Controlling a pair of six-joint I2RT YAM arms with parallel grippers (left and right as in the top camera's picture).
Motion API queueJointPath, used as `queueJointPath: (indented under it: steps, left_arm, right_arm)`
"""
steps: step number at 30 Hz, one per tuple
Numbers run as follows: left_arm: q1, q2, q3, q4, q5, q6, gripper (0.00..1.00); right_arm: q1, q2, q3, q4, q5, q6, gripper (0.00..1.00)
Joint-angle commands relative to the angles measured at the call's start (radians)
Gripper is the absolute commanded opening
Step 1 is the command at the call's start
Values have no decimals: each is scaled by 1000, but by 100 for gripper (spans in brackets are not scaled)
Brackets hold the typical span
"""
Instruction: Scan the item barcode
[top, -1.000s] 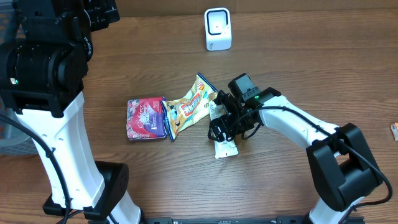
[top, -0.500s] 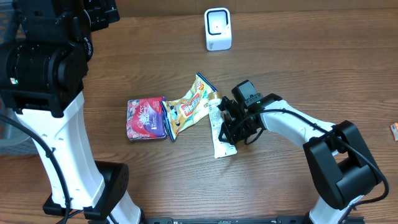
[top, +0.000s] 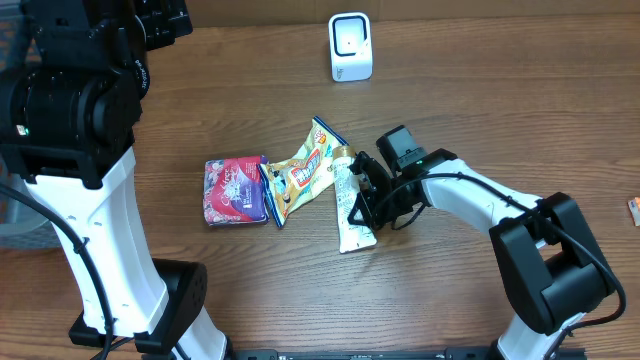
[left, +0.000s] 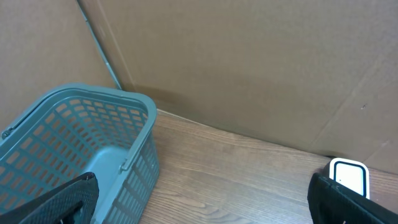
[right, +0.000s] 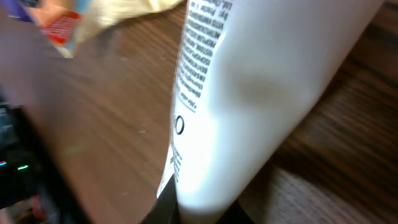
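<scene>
Three items lie in a row in the middle of the desk (top: 480, 100): one pink packet (top: 235, 191) on the left, one yellow snack bag (top: 300, 170) touching it, and one white tube (top: 350, 230) just to the right of the bag. One white scanner (top: 350, 47) stands at the back of the desk, well apart from them. The right end effector (top: 362, 203) is clamped narrowly on the white tube, which fills the right wrist view with its printed side showing. The left end effector (left: 205, 208) is raised, its two fingers (left: 74, 199) spread wide and holding nothing. One teal basket (left: 134, 162) sits below it at the far left of the desk.
</scene>
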Motion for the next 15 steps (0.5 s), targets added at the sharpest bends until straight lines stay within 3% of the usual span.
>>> queueJointPath:
  steps: [1,9,15]
  left_arm:
    - [10,14,2,1,-12,16,100]
    - [10,14,2,1,-12,16,100]
    - [10,14,2,1,-12,16,100]
  right_arm:
    - [-47,0,5,-3,-252,-74,4]
    - [-134,-70,37,-185,-542,-299,4]
    - [-137,-179,83,-285,-586,-385,4]
